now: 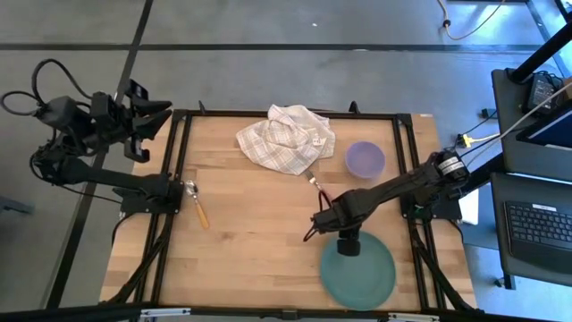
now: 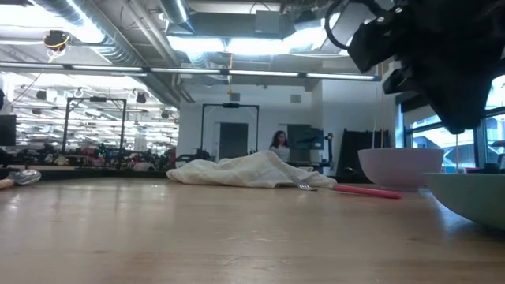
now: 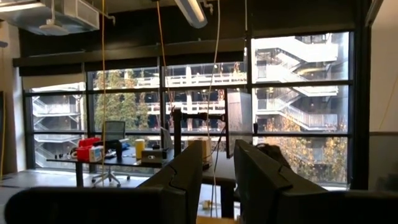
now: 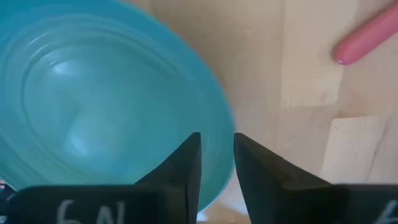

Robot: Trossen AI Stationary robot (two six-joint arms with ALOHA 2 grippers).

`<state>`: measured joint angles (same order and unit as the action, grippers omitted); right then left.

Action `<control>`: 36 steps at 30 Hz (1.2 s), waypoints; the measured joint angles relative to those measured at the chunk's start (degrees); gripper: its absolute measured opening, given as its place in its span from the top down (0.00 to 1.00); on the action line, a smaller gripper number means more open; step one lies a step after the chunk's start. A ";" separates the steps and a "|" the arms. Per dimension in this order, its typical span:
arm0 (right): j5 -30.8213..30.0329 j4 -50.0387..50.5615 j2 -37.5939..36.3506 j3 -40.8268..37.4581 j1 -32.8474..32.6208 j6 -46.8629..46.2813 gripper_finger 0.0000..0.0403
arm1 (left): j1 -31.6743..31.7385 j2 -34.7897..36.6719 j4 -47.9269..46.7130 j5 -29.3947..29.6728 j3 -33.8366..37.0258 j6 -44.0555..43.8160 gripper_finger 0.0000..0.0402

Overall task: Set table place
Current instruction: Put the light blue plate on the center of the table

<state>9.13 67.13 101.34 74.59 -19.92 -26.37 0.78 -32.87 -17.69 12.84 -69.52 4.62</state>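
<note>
Right gripper point(image 1: 347, 243), fingers nearly closed and holding nothing, hovers over the teal plate's point(image 1: 366, 275) upper rim, lower right of the table point(image 1: 250, 241).

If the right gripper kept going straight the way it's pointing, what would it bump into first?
Most likely the rim of the teal plate: the right gripper points down at its edge, with the wooden table just beside. Depth is hard to judge.

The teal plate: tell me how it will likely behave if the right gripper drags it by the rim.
The teal plate looks rigid and shallow, so it should slide flat on the wooden table rather than tip. Its glossy, ridged surface in the right wrist view suggests a slippery rim, so the right gripper, whose fingers sit nearly together at its edge, may slip off. It seems light for its width.
</note>
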 joint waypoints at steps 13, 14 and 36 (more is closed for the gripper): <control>-2.01 -4.88 -0.08 -0.56 -1.75 1.24 0.76 | 0.00 -0.02 -4.35 0.00 0.02 0.02 0.79; -2.01 -6.33 -0.11 -1.18 -1.78 1.09 0.76 | -0.01 -0.02 -4.33 0.00 0.02 0.02 0.79; -2.12 -13.97 -0.07 -11.50 -1.78 -3.29 0.76 | 0.00 -0.02 -4.11 0.00 0.02 0.00 0.79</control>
<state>7.01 53.17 101.27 63.09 -21.69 -29.66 0.77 -32.88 -21.80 12.84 -69.49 4.62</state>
